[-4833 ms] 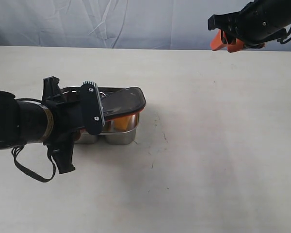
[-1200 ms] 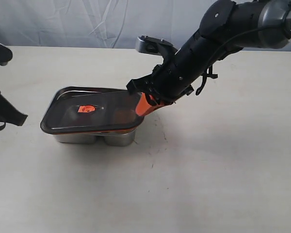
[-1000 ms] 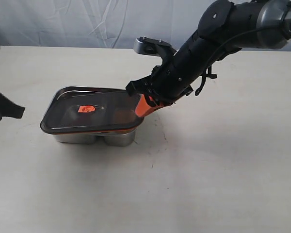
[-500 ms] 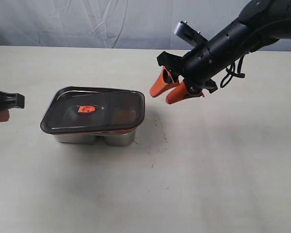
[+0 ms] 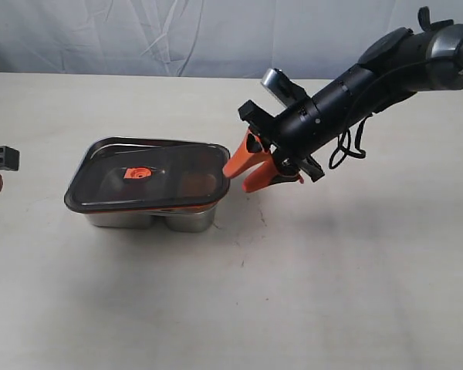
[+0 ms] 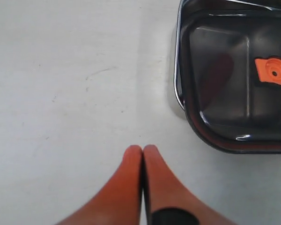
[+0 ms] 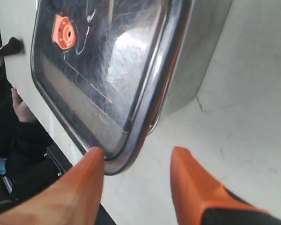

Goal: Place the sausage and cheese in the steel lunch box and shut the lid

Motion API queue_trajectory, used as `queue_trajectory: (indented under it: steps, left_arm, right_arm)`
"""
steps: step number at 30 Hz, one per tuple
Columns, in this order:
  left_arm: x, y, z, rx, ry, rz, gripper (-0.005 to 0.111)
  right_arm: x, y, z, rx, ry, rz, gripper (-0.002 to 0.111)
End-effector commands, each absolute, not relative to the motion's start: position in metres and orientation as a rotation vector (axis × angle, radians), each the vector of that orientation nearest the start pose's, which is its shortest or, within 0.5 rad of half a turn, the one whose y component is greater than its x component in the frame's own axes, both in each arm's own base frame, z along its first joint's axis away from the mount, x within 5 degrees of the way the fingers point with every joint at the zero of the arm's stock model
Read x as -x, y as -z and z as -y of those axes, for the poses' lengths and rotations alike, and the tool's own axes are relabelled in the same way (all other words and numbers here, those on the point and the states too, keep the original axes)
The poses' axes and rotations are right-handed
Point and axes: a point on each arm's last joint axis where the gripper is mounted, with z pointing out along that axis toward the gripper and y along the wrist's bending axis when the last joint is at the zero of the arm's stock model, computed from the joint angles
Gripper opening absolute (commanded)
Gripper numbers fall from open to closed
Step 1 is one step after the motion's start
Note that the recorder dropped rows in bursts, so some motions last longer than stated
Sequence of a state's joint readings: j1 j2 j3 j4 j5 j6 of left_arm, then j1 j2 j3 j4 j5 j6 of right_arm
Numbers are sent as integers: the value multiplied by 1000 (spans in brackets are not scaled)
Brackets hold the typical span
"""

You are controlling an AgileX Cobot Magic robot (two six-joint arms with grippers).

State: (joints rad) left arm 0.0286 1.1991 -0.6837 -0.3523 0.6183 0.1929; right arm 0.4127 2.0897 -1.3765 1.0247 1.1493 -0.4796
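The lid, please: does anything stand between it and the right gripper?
Nothing visible does. The open right gripper sits at a corner of the lid, one of its fingers at the rim and the other over the table beside the steel lunch box.

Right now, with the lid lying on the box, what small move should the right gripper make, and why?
Probably lower the right gripper onto the lid corner beside it and press. The lid lies on the steel lunch box but looks unseated: its orange seal shows along the front edge. The gripper is open, one fingertip at that corner.
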Motion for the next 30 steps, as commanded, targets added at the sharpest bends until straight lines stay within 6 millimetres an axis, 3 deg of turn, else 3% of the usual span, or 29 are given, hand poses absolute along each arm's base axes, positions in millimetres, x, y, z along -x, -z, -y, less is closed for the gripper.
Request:
queue_trajectory:
  steps: [1,5,10,15,30]
  left_arm:
    - [-222,-242,12,91,301,-2544,0]
    - [-239,-230,33,-25,597,-2493,0]
    - [-261,-200,43,-85,760,-2470,0]
    - [-266,-177,50,-103,892,-2532,0]
    - [-266,-168,50,-107,905,-2569,0]
  right_arm:
    - [-345,-170,-205,499,-1224,-2897,37]
    - [-357,-199,-191,408,-1167,-2755,-1]
    - [-352,-205,-191,457,-1202,-2758,3]
    - [-352,-205,-191,455,-1196,-2753,3]
    - [-352,-200,-191,474,-1199,-2769,3]
